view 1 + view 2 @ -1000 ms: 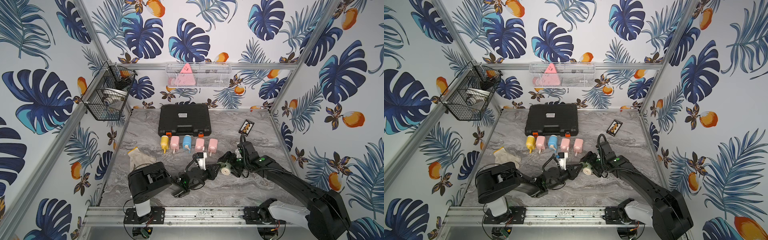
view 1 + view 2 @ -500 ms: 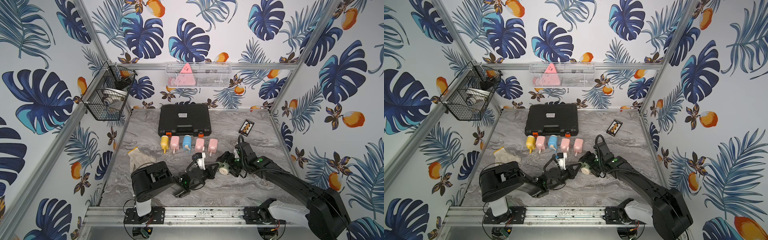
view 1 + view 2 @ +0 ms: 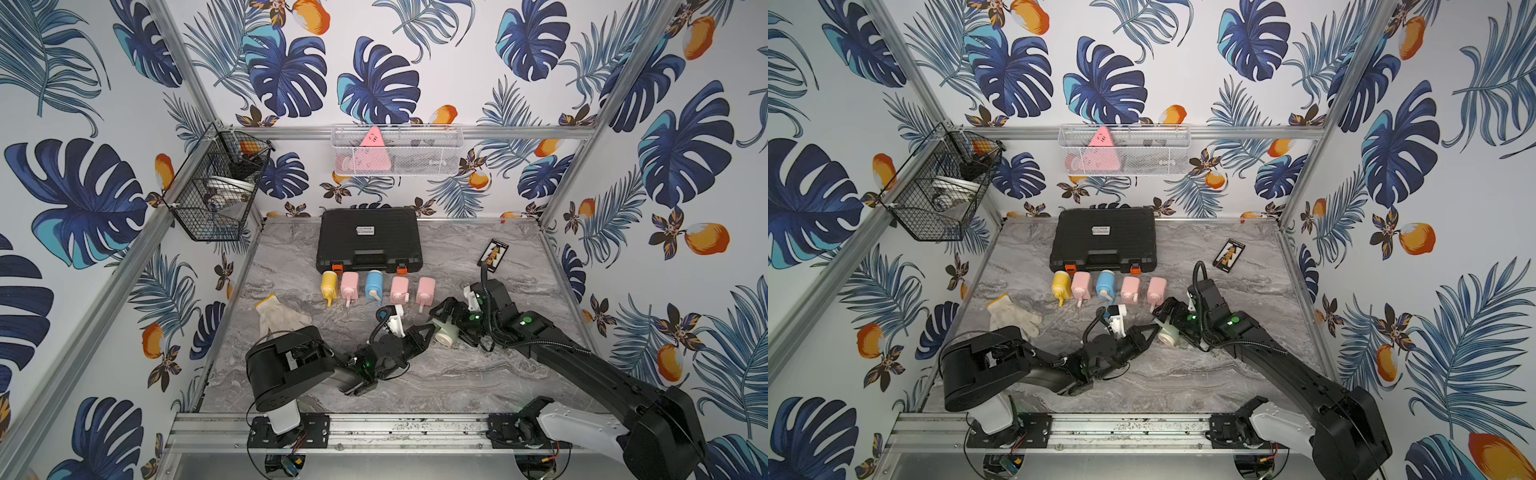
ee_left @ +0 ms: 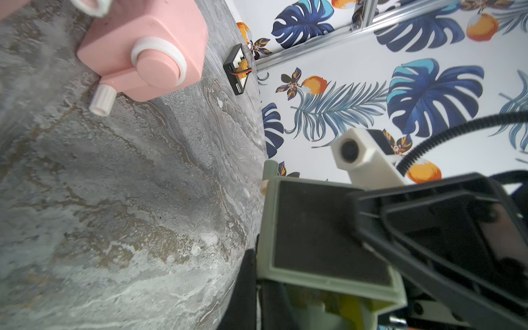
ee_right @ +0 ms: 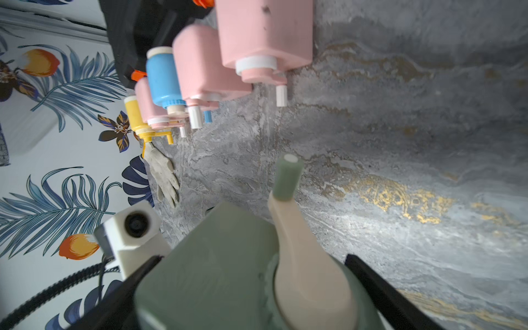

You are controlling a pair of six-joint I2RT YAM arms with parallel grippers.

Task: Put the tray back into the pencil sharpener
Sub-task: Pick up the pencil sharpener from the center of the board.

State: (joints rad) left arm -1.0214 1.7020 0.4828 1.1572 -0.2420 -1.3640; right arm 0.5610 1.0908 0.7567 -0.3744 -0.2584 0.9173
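Observation:
The sage-green pencil sharpener [image 3: 446,332] [image 3: 1169,332] with a cream crank [image 5: 288,228] lies tipped between the jaws of my right gripper [image 3: 451,326] [image 5: 253,258], which is wide open around its body [image 5: 214,271]. In the left wrist view its dark padded underside [image 4: 328,228] faces the camera. A pale, yellow-tinted translucent piece, apparently the tray [image 4: 323,310], shows inside the body just under that base. My left gripper [image 3: 430,328] [image 3: 1152,328] [image 4: 257,274] is shut, its tip against the sharpener's end. I cannot tell whether anything is pinched between its fingers.
A row of bottles lies behind the grippers: yellow [image 3: 328,282], blue [image 3: 374,284] and pink [image 3: 426,286] ones. Behind them sits a black case [image 3: 369,239]. A white glove [image 3: 278,318] lies at the left and a small black card [image 3: 493,254] at the far right.
My left gripper's jaws have closed at the sharpener's end. The right gripper has risen slightly, its jaws open around the sharpener.

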